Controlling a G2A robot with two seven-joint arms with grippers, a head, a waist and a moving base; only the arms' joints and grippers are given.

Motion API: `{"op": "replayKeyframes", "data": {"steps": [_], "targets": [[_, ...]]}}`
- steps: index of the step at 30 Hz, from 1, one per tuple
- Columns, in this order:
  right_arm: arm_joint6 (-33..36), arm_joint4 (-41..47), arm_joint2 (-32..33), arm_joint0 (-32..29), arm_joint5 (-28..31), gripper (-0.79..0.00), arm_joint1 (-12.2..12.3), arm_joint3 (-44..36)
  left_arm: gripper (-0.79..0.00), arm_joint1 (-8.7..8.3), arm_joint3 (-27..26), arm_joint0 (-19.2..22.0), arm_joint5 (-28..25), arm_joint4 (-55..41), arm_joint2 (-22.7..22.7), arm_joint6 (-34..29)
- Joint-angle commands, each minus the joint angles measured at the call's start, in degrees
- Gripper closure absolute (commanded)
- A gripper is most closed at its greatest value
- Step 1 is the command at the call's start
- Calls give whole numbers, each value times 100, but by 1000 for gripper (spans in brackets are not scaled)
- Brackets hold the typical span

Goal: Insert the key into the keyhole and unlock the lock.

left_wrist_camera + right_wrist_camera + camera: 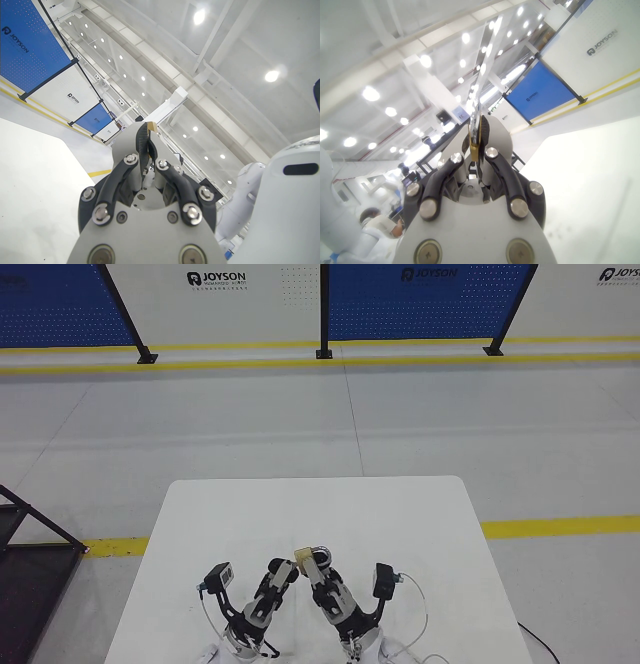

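A: Any writing to be read?

B: A dark logo with a row of capitals on the white fence panels [215, 294], and the same mark on the blue ones [60, 304]. Left unread here.

A: And materials?

B: Matte white worktop [300, 504] with rounded corners. Fine perforations all over the blue panels, set between black posts. Yellow stripes [250, 362] on a pale, glossy floor.

A: Left tool [147, 140]?

B: Pinched narrow on a thin, flat, brass-coloured piece, apparently the key [151, 126], poking just past the ribbed black pads [140, 142]. Grey metal plates, curved black links, round silver screw heads.

A: Right tool [477, 132]?

B: Clamped on the padlock [474, 150]. Brass body between the pads, shiny silver shackle out beyond the fingertips. Seen from above as a small ring next to a yellowish block.

A: Whereabouts, from the top view?

B: Over the near part of the worktop, about midway across. Tips of the two tools very close together, key just beside the padlock. Cannot tell whether touching or already in the keyhole.
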State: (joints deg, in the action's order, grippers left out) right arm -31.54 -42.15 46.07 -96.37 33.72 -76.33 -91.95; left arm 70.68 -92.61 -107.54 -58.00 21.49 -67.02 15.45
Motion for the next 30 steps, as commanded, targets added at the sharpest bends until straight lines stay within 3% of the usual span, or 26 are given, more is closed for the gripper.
{"op": "replayKeyframes", "data": {"steps": [1, 12, 13, 14, 15, 23, 30], "targets": [[26, -29, 5, -8, 16, 0, 3, -4, 0, -2, 7, 4, 0, 96, 4, 71], [104, -117, 14, -34, 25, 0, 19, -16, 0, -22, 74, 35, 0, 367, 64, 372], [101, -120, 16, -38, 26, -62, 21, -20, 0, -24, 76, 39, 0, 378, 75, 389], [104, -113, 18, -42, 22, -231, 24, -20, 0, -28, 81, 44, 0, 385, 83, 404], [112, -120, 20, -46, 16, -274, 28, -23, 0, -31, 87, 49, 0, 393, 88, 420], [113, -163, 52, -103, 23, -317, 59, -81, 0, -66, 113, 69, 0, 442, 111, 518], [92, -203, 163, -209, 52, -292, 96, -164, 0, -101, 132, 75, 0, 452, 127, 571]]}}
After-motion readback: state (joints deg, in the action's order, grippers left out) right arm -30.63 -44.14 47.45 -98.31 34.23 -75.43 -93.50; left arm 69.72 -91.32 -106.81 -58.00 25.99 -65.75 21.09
